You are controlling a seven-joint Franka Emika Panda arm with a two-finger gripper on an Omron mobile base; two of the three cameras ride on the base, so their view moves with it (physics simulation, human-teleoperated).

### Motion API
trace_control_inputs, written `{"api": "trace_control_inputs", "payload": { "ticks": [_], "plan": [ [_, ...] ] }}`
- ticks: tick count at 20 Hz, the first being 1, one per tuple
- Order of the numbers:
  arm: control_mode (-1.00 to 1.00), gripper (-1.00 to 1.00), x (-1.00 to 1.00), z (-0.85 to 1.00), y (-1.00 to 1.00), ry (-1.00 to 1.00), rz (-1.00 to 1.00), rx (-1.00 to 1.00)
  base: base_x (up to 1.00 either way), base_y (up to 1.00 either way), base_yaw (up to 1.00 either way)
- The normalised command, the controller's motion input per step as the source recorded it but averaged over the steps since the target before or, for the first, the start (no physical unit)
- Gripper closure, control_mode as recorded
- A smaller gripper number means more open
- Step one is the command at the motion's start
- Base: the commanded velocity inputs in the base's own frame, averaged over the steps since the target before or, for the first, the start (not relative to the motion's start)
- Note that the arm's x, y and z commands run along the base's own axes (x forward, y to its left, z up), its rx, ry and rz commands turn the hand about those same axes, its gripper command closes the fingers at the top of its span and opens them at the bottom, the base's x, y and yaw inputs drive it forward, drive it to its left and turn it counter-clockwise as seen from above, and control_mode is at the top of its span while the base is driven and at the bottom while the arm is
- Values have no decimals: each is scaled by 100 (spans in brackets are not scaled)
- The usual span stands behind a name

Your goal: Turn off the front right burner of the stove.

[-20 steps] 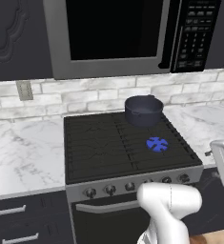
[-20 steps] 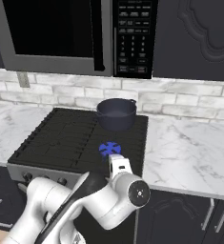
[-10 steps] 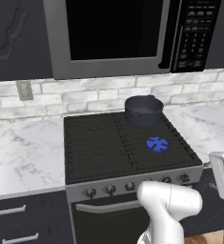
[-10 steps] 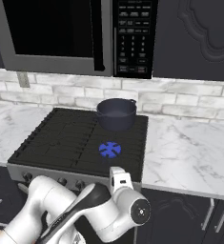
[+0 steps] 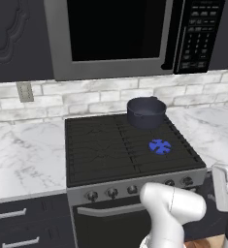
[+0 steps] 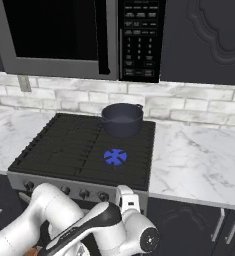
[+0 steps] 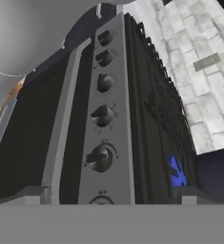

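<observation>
The stove (image 5: 130, 160) sits between two stretches of bench (image 5: 23, 160). Its front right burner (image 5: 160, 146) burns with a blue flame, just in front of the dark pot (image 5: 145, 112). The end effector (image 7: 113, 198) is low down by the stove's right front corner, looking sideways along the strip of knobs (image 7: 102, 114). The row of knobs runs straight away from it, and the nearest full knob (image 7: 100, 158) is just ahead, near the flame. The fingers are spread wide and hold nothing. A second ago the arm was higher; it has come down lower toward the knobs. The flame looks the same.
</observation>
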Motion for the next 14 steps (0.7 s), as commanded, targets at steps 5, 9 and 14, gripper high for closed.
{"api": "trace_control_inputs", "payload": {
  "ticks": [5, 9, 14],
  "plan": [
    [-100, -100, 0, -40, 0, -1, 0, 6, 0, 0, 0],
    [-100, -100, 1, -22, 0, -5, 0, 1, 0, 0, 0],
    [-100, -100, 23, -10, -7, -4, 0, 0, 0, 0, 0]
  ]
}}
